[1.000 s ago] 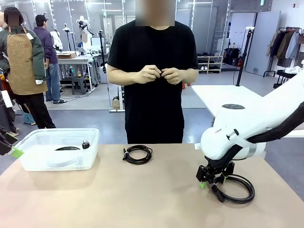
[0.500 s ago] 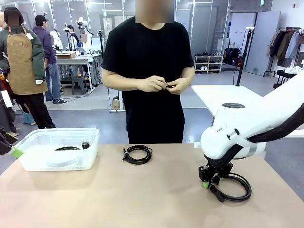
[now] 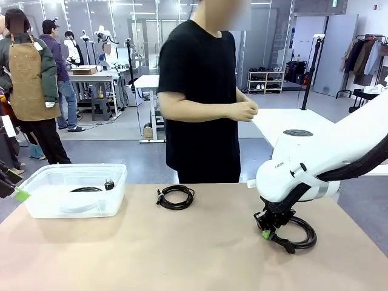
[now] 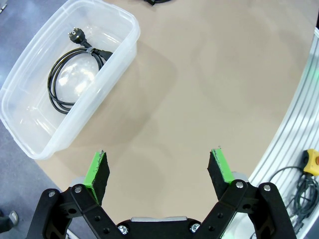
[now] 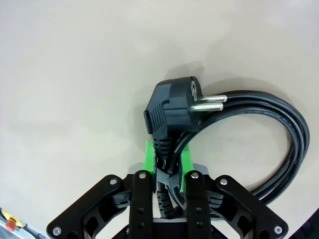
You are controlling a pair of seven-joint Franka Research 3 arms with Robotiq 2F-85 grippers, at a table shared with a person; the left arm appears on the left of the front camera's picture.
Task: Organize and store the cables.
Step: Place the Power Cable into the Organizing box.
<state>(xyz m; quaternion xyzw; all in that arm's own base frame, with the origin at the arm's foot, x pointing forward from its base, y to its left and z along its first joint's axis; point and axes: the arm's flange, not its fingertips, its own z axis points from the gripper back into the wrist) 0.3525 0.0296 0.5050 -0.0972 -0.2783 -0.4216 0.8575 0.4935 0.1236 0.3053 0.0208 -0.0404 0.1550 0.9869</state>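
- Clear plastic bin sits on the counter; all places below are given from this bin.
- Binned cable: black coil lying flat on the bin floor, with both plug ends inside the bin.
- Middle cable: small black coil flat on the counter, near the bin's right side and apart from it. Nothing touches it.
- Far cable: thicker black coil on the counter, well to the right of the bin, past the middle cable. Its plug shows two metal pins and lies on the counter.
- Right gripper: jaws narrow, green pads pinched on the far cable's bundled cords just behind the plug, at a grey strap.
- Left gripper: jaws wide and holding nothing. It hangs above the counter near the bin's left end.
- Person stands across the counter, beyond the middle cable. The person's hands are together at chest height, off the counter.
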